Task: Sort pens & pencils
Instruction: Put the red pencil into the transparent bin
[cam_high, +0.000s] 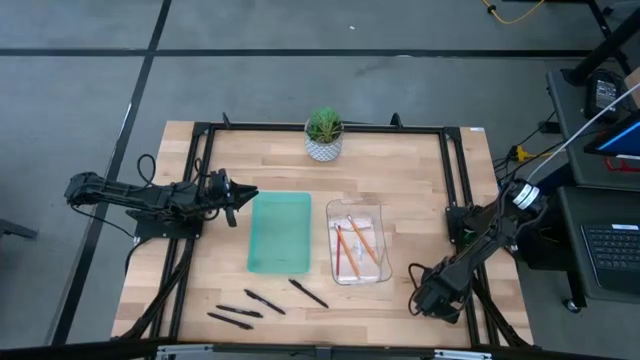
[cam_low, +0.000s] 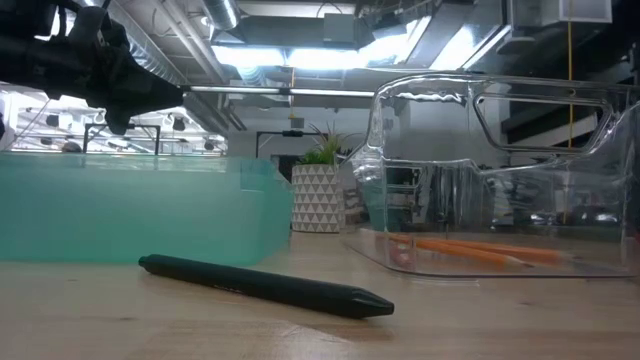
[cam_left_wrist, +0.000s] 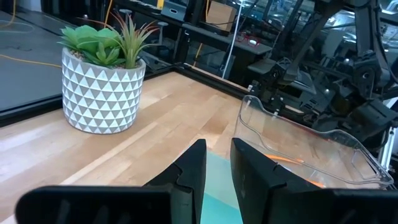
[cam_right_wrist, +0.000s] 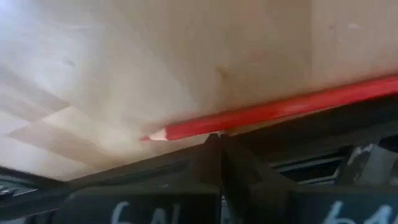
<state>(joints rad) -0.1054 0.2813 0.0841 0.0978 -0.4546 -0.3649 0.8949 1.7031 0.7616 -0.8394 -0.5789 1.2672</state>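
My table (cam_high: 400, 160) is pale, blond wood inside a black frame (cam_high: 455, 170). At twelve o'clock, a green plant (cam_high: 323, 122) sits in a white pot (cam_left_wrist: 99, 93) patterned with grey triangles. At centre lies a teal tray (cam_high: 280, 232); toward three o'clock, a clear bin (cam_high: 358, 242) shows orange pencils (cam_high: 362, 240). Black pens (cam_high: 265, 301) lie at six o'clock. One red pencil (cam_right_wrist: 273, 114) lies by my dark right claw (cam_right_wrist: 214, 140).

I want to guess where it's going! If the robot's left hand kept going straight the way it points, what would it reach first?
Probably nothing lying on the table: the left hand hovers by the edge of the shallow teal plastic tray, pointing across it. It is high up, so it would pass above.
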